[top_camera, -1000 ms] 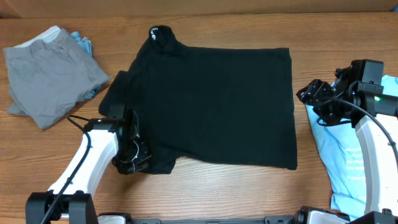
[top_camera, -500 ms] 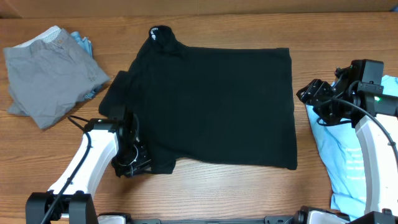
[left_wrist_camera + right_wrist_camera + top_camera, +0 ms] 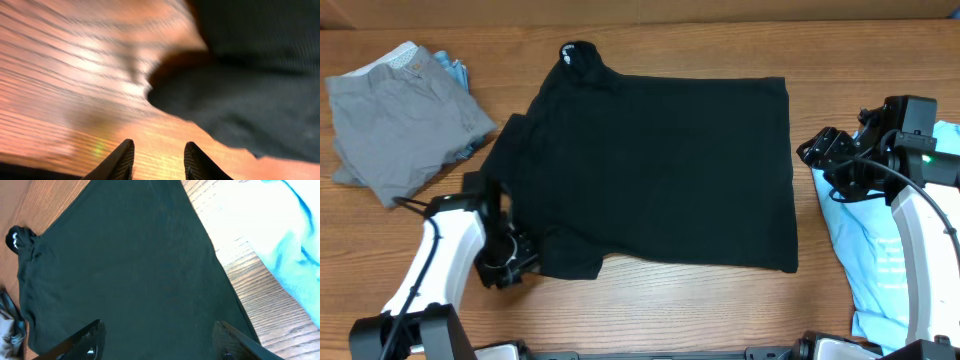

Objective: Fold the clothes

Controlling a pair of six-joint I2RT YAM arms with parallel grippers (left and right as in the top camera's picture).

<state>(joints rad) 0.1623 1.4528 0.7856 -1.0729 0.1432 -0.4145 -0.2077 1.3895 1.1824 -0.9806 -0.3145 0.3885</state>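
The left gripper point(image 3: 506, 264) is hanging low over the wooden table point(image 3: 700, 310), its fingers slightly parted around bare wood and pinching nothing. The black T-shirt point(image 3: 660, 170) is lying flat just ahead of its tips, to their right. The right gripper point(image 3: 160, 340) is hovering spread wide and empty, with the shirt stretching out ahead of it and the light-blue tee point(image 3: 880, 250) lying beside it. The grey garment point(image 3: 400, 120) is sitting well beyond the left gripper.
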